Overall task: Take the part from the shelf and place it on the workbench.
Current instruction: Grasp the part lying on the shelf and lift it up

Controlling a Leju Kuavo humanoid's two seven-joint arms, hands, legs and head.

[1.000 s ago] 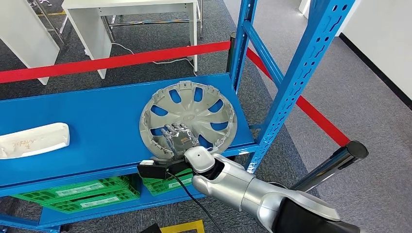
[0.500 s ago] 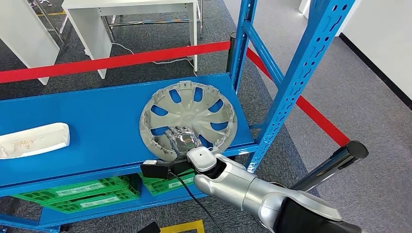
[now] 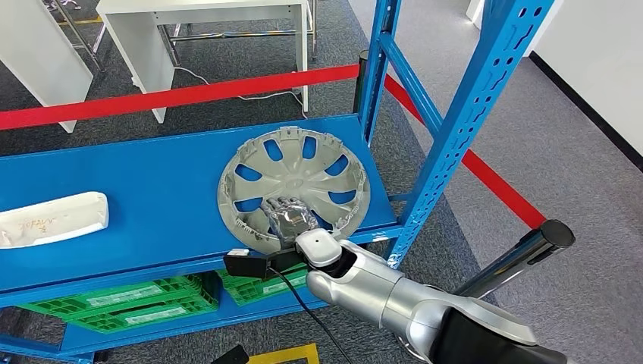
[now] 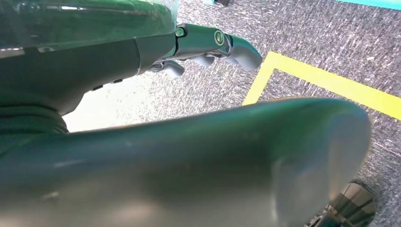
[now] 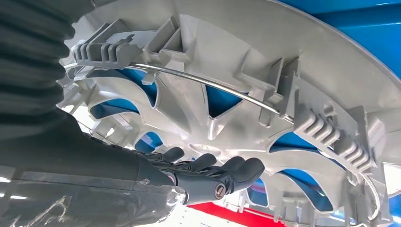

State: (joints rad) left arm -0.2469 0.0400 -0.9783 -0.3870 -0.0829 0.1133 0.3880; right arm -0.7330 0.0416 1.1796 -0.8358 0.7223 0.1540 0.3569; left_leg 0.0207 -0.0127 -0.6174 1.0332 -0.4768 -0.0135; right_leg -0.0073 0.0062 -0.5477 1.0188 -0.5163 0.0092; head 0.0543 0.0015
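Observation:
A grey wheel cover (image 3: 303, 161) lies hollow side up at the right end of the blue shelf (image 3: 152, 178). My right hand (image 3: 286, 217) reaches in over its near rim, and the fingers are stretched out above the inner face near the hub. In the right wrist view the fingers (image 5: 208, 172) are straight and apart, with nothing between them, close to the wheel cover's (image 5: 227, 61) spokes and clip ring. My left hand (image 4: 208, 45) hangs over the carpet with its fingers loosely extended and holds nothing.
A white moulded part (image 3: 53, 218) lies at the shelf's left end. Blue uprights (image 3: 470, 114) stand right of the wheel cover. Green crates (image 3: 144, 299) sit on the lower level. Red barrier tape (image 3: 174, 96) runs behind the shelf to a post (image 3: 531, 250). White tables (image 3: 205, 30) stand beyond.
My right hand has slid a little to the right across the wheel cover. The wheel cover has not moved.

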